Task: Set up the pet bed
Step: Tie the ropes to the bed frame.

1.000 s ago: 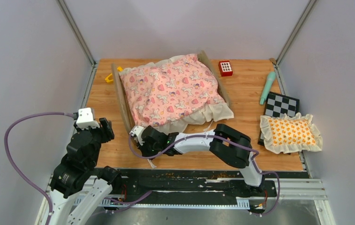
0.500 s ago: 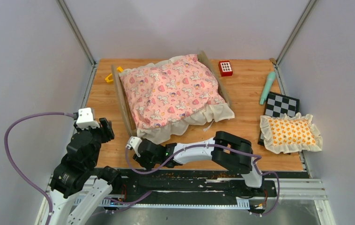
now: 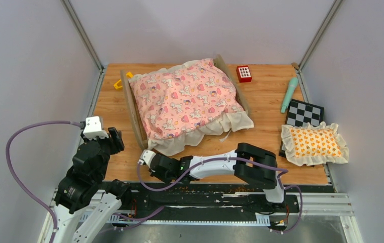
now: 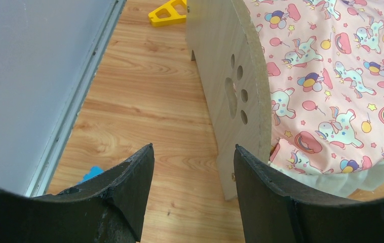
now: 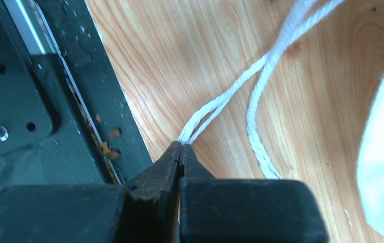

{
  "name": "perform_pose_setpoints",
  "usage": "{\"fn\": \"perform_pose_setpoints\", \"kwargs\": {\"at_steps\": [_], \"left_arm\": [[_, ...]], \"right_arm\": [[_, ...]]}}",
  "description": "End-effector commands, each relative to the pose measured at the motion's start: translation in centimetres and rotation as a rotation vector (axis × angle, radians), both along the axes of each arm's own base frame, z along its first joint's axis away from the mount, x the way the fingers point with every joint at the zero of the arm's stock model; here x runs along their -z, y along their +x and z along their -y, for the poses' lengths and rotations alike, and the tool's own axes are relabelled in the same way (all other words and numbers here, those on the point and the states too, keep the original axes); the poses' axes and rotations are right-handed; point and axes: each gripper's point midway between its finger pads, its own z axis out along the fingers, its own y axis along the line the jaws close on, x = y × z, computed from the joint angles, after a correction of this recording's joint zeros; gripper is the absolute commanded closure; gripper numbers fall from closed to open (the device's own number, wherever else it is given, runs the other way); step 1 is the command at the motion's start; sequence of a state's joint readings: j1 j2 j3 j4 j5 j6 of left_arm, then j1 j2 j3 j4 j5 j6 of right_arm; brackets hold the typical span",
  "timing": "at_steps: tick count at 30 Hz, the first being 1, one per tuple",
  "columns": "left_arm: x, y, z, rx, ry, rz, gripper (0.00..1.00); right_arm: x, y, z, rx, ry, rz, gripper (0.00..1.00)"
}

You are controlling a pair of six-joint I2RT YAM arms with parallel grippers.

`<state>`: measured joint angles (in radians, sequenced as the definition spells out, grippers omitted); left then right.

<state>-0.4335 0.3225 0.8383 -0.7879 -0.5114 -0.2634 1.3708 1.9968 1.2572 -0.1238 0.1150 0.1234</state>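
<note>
a limp white cord [image 5: 240, 86] is being pinched in the closed right end effector [image 5: 181, 147] — left end effector [image 4: 192, 148] wide, empty; the soft quilt [image 3: 185, 98] is likely best gripped by its ruffle.

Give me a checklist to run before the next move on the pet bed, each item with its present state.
1. Right gripper shut on the white string: ok, pinched at the fingertips.
2. Where that string's far end is tied: cannot tell, it leaves the wrist view.
3. Left gripper open and empty: ok, beside the headboard, apart from it.
4. Quilt spread over the bed frame: ok, ruffle overhangs the near side.
5. Pillow on the bed: not ok, it lies partly on the checkered board at the right.
</note>
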Motion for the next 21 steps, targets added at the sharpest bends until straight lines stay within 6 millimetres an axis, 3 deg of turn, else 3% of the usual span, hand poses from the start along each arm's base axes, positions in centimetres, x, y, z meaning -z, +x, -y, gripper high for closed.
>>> {"fn": "perform_pose_setpoints", "kwargs": {"at_steps": [1, 9, 21], "left_arm": [[-0.7, 0.2, 0.2, 0.006, -0.016, 0.030, 0.33], [-0.8, 0.2, 0.2, 0.008, -0.014, 0.031, 0.33], [-0.8, 0.2, 0.3, 0.011, -0.015, 0.032, 0.33]], "right_arm": [[-1.6, 0.9, 3.1, -0.049, -0.102, 0.051, 1.00], [-4.8, 2.7, 3.7, -0.154, -0.131, 0.125, 1.00], [-5.0, 5.9, 3.1, -0.225, -0.188, 0.247, 1.00]]}}
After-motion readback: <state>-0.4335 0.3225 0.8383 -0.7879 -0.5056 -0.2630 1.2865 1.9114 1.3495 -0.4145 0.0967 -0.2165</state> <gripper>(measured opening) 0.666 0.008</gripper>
